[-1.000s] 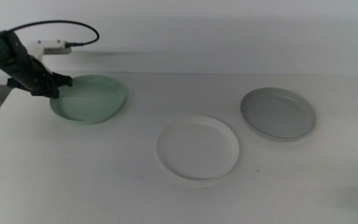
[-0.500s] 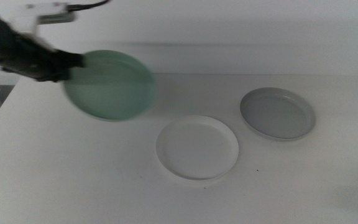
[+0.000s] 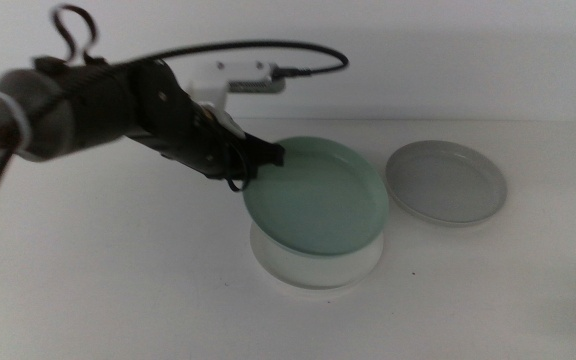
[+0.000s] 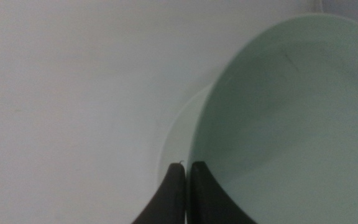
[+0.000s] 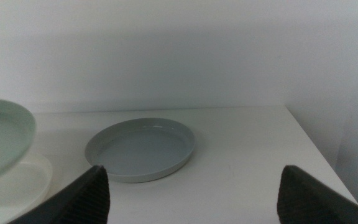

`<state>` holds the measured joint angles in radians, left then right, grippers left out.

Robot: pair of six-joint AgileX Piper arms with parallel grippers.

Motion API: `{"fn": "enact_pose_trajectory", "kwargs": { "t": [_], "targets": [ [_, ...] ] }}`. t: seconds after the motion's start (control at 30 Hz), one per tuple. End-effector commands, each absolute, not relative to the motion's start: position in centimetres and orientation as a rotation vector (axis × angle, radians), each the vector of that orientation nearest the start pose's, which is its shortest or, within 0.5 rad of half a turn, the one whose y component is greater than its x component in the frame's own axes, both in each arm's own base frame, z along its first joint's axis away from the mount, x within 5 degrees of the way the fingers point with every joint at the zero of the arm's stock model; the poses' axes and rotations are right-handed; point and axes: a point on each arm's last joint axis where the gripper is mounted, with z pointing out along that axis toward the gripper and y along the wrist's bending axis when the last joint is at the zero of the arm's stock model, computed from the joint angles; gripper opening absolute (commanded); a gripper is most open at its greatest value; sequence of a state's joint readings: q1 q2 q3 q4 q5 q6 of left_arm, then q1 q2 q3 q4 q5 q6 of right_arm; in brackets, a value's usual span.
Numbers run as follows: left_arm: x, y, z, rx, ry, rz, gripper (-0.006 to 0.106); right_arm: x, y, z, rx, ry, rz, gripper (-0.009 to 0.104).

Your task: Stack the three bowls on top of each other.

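**Q:** Above the white bowl (image 3: 313,268), what is held?

**A:** The mint green bowl (image 3: 318,195), tilted and lifted clear of the table (image 3: 118,280). It hangs over the white bowl and covers most of it; only the white rim nearest the camera shows beneath. In the left wrist view the green bowl (image 4: 291,118) fills one side, with the white rim (image 4: 182,134) just beyond its edge.

**Q:** Which effector carries it?

**A:** The left gripper (image 3: 258,158), reaching in from the left side, clamps the green bowl's rim on the side away from the grey bowl. Its own jaws (image 4: 187,186) are pinched together on that rim.

**Q:** And the third bowl?

**A:** The grey bowl (image 3: 446,182) lies flat on the table, just beside the other two, untouched.

**Q:** The other arm?

**A:** The right gripper (image 5: 194,193) waits facing the grey bowl (image 5: 142,149), jaws spread wide, grasping nothing.
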<state>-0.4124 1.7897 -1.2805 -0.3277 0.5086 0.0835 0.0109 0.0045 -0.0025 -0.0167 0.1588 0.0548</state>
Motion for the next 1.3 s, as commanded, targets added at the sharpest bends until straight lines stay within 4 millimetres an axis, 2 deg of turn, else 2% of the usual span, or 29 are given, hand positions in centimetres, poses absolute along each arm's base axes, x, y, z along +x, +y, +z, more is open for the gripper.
{"fn": "enact_pose_trajectory", "kwargs": {
  "t": [0.0, 0.27, 0.5, 0.6, 0.7, 0.83, 0.9, 0.97, 1.03, 1.1, 1.17, 1.27],
  "targets": [
    [35.7, -17.8, 22.9, 0.303, 2.483, -0.469, -0.002, 5.6, 0.0, 20.0, 0.02, 1.633, 0.028, 0.083],
    [36.4, -18.2, 19.9, 0.279, 2.544, -0.465, -0.002, 5.6, 0.0, 20.0, 0.02, 1.633, 0.028, 0.083],
    [36.7, -18.3, 18.5, 0.278, 2.574, -0.456, -0.001, 5.6, 0.0, 20.0, 0.02, 1.633, 0.028, 0.083],
    [36.7, -18.3, 18.4, 0.281, 2.573, -0.456, 0.003, 5.6, 0.0, 20.0, 0.02, 1.633, 0.028, 0.083],
    [36.8, -18.2, 18.4, 0.276, 2.573, -0.454, 0.018, 5.6, 0.0, 20.0, 0.02, 1.633, 0.028, 0.083],
    [36.8, -17.9, 18.6, 0.344, 2.561, -0.436, 0.053, 5.6, 0.0, 20.0, 0.02, 1.633, 0.028, 0.083],
    [36.6, -17.1, 19.6, 0.358, 2.565, -0.441, 0.072, 5.6, 0.0, 20.0, 0.02, 1.633, 0.028, 0.083],
    [36.0, -15.8, 21.9, 0.366, 2.562, -0.456, 0.094, 5.6, 0.0, 20.0, 0.02, 1.633, 0.028, 0.083],
    [34.9, -14.9, 25.0, 0.456, 2.51, -0.493, 0.094, 5.6, 0.0, 20.0, 0.02, 1.633, 0.028, 0.083],
    [33.0, -14.0, 29.3, 0.544, 2.402, -0.518, 0.094, 5.6, 0.0, 20.0, 0.02, 1.633, 0.028, 0.083],
    [30.2, -13.1, 33.5, 0.632, 2.29, -0.503, 0.094, 5.6, 0.0, 20.0, 0.02, 1.633, 0.028, 0.083],
    [25.8, -11.9, 38.0, 0.693, 2.2, -0.503, 0.094, 5.6, 0.0, 20.0, 0.02, 1.633, 0.028, 0.083]
  ]
}}
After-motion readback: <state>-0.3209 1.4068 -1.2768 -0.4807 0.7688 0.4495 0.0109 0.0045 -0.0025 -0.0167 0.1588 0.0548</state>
